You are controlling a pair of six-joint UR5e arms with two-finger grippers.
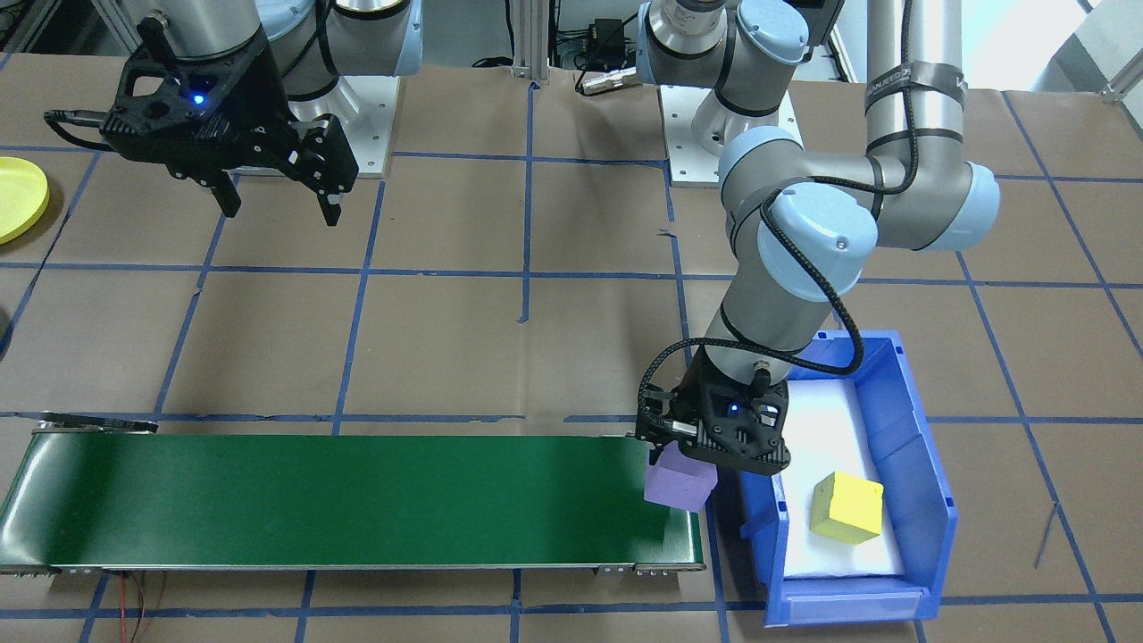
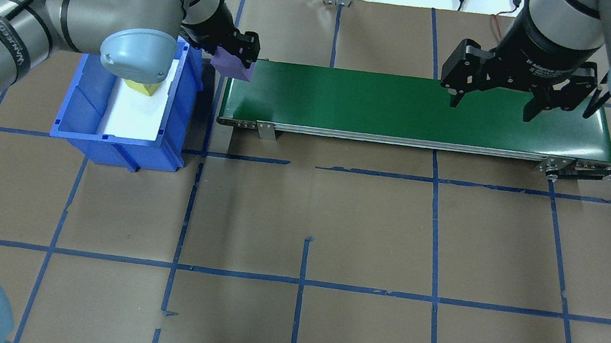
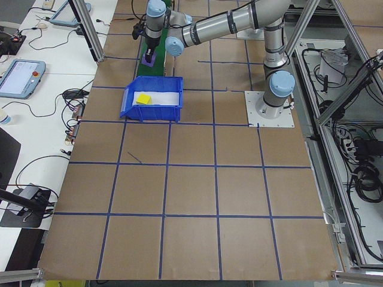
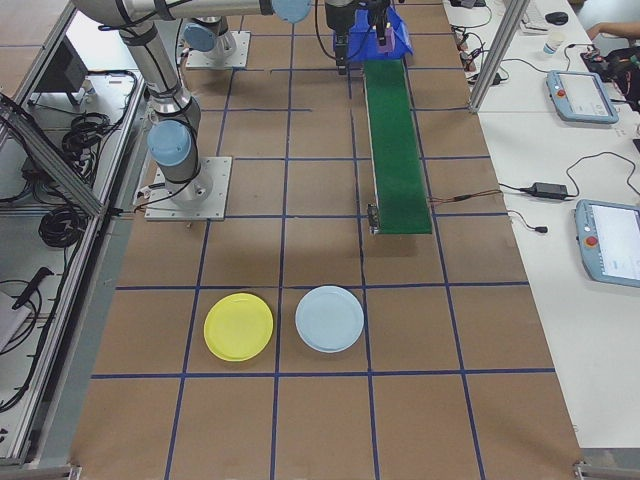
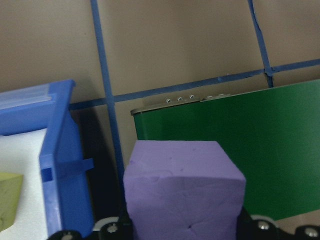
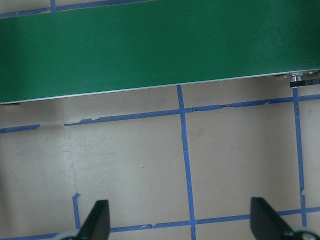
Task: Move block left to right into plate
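Note:
A purple foam block [image 1: 679, 487] hangs just over the end of the green conveyor belt [image 1: 339, 500] nearest the blue bin, with my left gripper [image 1: 683, 464] shut on it. The left wrist view shows this block [image 5: 182, 195] filling the space between the fingers, above the belt's edge [image 5: 270, 150]. My right gripper [image 2: 490, 110] stands open and empty over the table beside the belt. Its two fingers [image 6: 97, 222] frame bare table. The yellow plate [image 4: 238, 327] lies on the table far beyond the belt's right end and shows at the edge of the front-facing view [image 1: 18, 196].
The blue bin [image 1: 920, 446] beside the belt holds a yellow foam block [image 1: 846, 507] on a white liner. A light blue plate [image 4: 329, 318] lies next to the yellow one. Blue tape lines cross the brown table.

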